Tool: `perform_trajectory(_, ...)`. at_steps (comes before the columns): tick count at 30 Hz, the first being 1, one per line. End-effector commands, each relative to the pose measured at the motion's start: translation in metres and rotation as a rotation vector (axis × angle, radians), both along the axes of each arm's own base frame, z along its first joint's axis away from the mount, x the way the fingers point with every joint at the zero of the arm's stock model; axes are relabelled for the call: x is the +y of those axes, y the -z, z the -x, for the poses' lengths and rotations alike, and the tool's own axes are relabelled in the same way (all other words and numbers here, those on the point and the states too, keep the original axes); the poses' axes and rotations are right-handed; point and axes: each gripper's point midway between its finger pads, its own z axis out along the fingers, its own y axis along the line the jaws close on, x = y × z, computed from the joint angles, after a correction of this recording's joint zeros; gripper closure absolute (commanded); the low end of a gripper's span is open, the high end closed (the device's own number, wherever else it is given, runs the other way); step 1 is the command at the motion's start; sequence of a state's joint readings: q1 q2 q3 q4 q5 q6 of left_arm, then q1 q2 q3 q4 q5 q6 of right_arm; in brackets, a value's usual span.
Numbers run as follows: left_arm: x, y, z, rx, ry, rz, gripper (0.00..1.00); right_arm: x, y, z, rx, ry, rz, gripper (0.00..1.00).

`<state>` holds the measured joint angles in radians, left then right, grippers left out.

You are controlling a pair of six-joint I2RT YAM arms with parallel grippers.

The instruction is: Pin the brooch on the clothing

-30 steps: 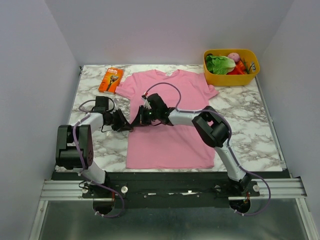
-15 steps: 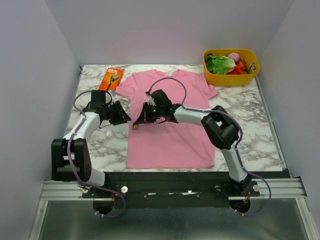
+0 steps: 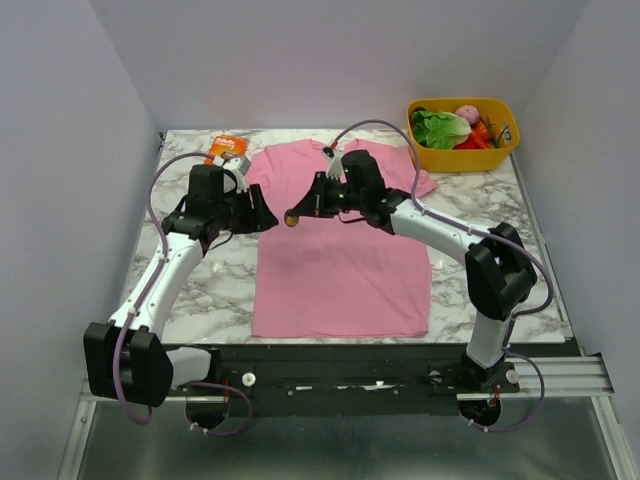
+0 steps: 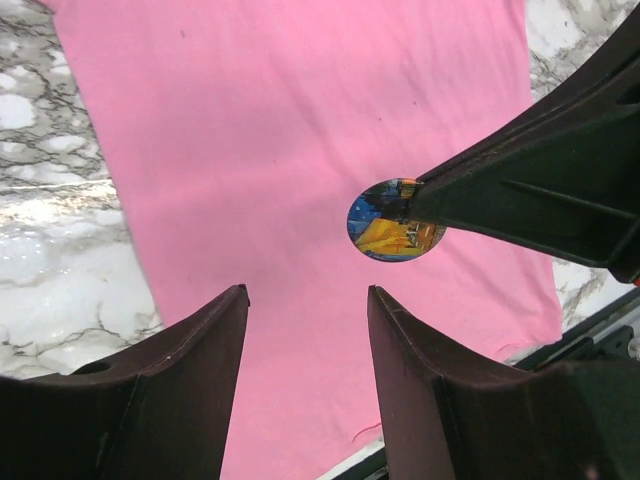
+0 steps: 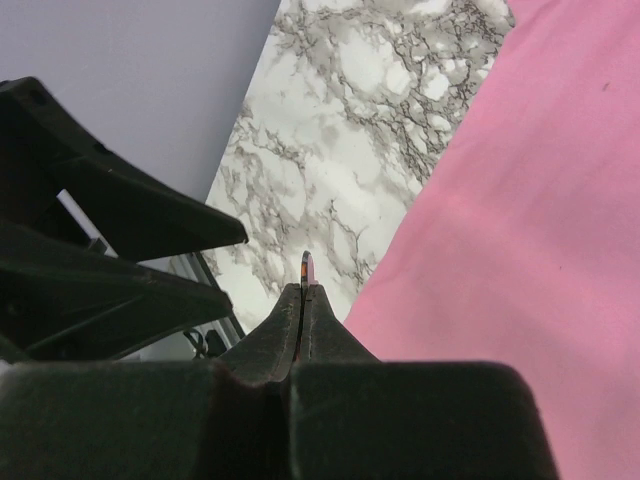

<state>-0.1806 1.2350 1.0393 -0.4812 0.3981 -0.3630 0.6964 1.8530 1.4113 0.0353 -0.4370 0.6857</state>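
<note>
The pink T-shirt (image 3: 340,245) lies flat on the marble table, neck label at the far end. My right gripper (image 3: 298,214) is shut on the brooch (image 3: 291,218), a tiny round disc, and holds it in the air above the shirt's left part. In the left wrist view the brooch (image 4: 393,220) shows a blue and orange face, pinched at its right rim by the right gripper's fingertips (image 4: 440,200). In the right wrist view the brooch (image 5: 306,270) shows edge-on above the closed tips. My left gripper (image 3: 268,217) is open and empty, facing the brooch a short way to its left.
An orange rectangular package (image 3: 226,148) lies at the far left beside the shirt's sleeve. A yellow bin (image 3: 463,150) with lettuce and other produce stands at the far right. The table's near edge (image 4: 400,455) runs just past the shirt hem.
</note>
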Motion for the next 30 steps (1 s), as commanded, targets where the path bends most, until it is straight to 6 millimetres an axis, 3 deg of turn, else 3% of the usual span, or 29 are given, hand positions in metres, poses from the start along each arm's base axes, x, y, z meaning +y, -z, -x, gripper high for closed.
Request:
perform_trajectory(1,-0.016,0.001,0.011,0.011,0.086,0.077,0.39,-0.014,0.005,0.015,-0.005,-0.059,0.026,0.99)
perform_trajectory(5,-0.028,-0.014,0.01,-0.042,0.107,0.152,0.4,-0.024,-0.002,0.014,0.019,-0.034,0.005,0.99)
perform_trajectory(11,-0.024,-0.017,0.01,-0.107,0.058,-0.074,0.4,-0.033,-0.007,0.013,0.115,0.037,0.02,0.99)
perform_trajectory(12,-0.035,-0.022,0.013,-0.128,0.086,-0.1,0.4,-0.033,-0.007,0.011,0.117,0.051,0.03,0.99)
perform_trajectory(13,-0.029,-0.022,0.008,-0.147,0.045,-0.161,0.4,-0.035,-0.007,0.01,0.13,0.063,0.041,0.99)
perform_trajectory(15,-0.043,-0.026,0.015,-0.168,0.067,-0.211,0.41,-0.035,-0.007,0.008,0.133,0.078,0.05,0.99)
perform_trajectory(18,-0.039,-0.028,0.01,-0.202,0.003,-0.331,0.43,-0.037,-0.005,0.007,0.154,0.091,0.062,0.99)
perform_trajectory(19,-0.051,-0.025,0.015,-0.207,0.03,-0.362,0.43,-0.037,-0.005,0.008,0.164,0.092,0.064,0.99)
perform_trajectory(20,-0.045,-0.023,0.012,-0.217,0.001,-0.425,0.43,-0.037,-0.004,0.008,0.167,0.094,0.064,0.99)
perform_trajectory(22,-0.059,-0.02,0.014,-0.226,0.026,-0.479,0.43,-0.037,-0.003,0.008,0.174,0.101,0.07,0.99)
perform_trajectory(30,-0.079,-0.003,0.015,-0.245,0.036,-0.675,0.43,-0.038,-0.003,0.006,0.194,0.118,0.076,0.99)
